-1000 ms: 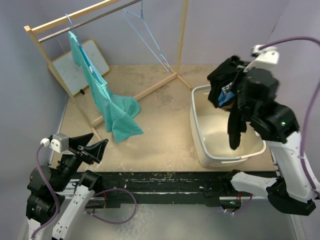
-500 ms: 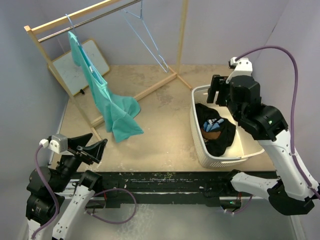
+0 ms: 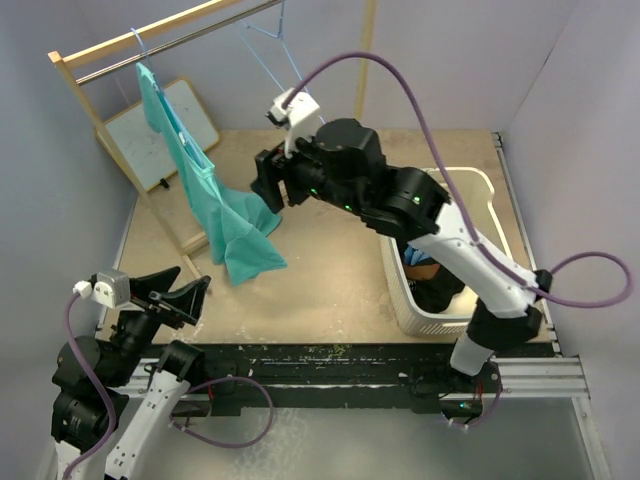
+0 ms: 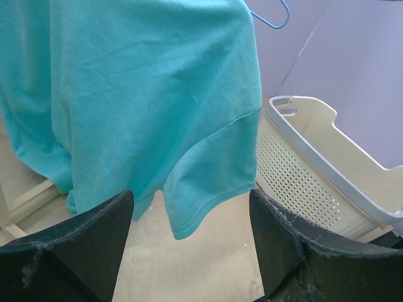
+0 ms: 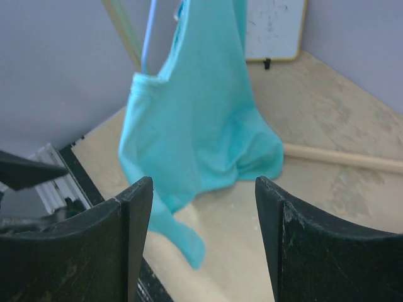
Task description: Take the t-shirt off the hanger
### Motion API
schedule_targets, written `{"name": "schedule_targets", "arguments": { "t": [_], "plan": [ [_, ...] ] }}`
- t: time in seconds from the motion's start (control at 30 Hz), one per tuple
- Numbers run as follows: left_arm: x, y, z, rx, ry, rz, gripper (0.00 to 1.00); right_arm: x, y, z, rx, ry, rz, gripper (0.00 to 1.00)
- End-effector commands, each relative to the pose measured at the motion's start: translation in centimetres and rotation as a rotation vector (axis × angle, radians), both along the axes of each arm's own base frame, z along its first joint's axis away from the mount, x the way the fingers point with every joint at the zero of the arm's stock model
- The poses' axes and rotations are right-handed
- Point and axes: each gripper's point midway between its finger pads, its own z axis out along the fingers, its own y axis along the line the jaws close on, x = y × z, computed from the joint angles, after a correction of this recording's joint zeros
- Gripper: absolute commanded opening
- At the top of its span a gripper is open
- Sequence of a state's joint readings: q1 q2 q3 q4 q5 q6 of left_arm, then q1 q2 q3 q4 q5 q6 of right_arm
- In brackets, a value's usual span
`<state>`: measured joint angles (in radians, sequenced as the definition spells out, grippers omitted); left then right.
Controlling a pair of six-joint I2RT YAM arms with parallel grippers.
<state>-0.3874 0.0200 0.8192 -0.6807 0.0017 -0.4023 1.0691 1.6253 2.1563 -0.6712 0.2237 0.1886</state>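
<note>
Teal t-shirt (image 3: 215,205): on blue hanger (image 3: 138,45), upper left. Right gripper (image 3: 272,190): spread, empty, centre frame beside shirt. Left gripper (image 3: 182,297): spread, empty, lower left.

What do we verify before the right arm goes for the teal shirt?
1. Right gripper open and empty: ok.
2. Left gripper open and empty: ok.
3. Teal t-shirt on its hanger, hanger on the rail: ok.
4. Shirt fabric between the right fingers: not ok, it hangs ahead of them.
5. Black garment inside the basket: ok.
6. Hanger hook free to slip out of the collar: cannot tell.
</note>
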Motion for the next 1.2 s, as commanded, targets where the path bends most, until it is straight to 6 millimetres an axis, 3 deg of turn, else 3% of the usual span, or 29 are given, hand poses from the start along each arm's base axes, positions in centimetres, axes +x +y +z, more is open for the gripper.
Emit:
{"name": "schedule_targets", "arguments": {
  "t": [0.0,0.17,0.33,0.57,0.83,0.9,1.03,1.17],
  "plan": [
    [-0.2,0.4,0.7,-0.026,-0.020,0.017,0.77,0.6,2.8,6.3,0.139,-0.144,0.073,0.67],
    [-0.2,0.4,0.7,-0.025,-0.017,0.018,0.77,2.3,6.5,7.6,0.188,-0.207,0.096,0.65],
    [-0.2,0.4,0.8,-0.027,-0.020,0.019,0.77,2.8,8.6,7.8,0.240,-0.228,0.122,0.64],
    [-0.3,0.4,0.8,-0.027,-0.022,0.017,0.77,3.1,11.6,5.6,0.255,-0.168,0.174,0.53],
    [-0.3,0.4,0.8,-0.027,-0.022,0.016,0.77,3.7,13.5,4.2,0.274,-0.134,0.177,0.46],
    [-0.2,0.4,0.8,-0.025,-0.022,0.016,0.77,4.0,13.7,3.7,0.268,-0.121,0.166,0.39],
    [-0.3,0.4,0.8,-0.026,-0.023,0.016,0.77,5.2,13.0,3.3,0.256,-0.122,0.092,0.04],
    [-0.3,0.3,0.8,-0.025,-0.023,0.013,0.77,6.2,11.2,5.0,0.269,-0.186,0.004,0.00]
  ]
}}
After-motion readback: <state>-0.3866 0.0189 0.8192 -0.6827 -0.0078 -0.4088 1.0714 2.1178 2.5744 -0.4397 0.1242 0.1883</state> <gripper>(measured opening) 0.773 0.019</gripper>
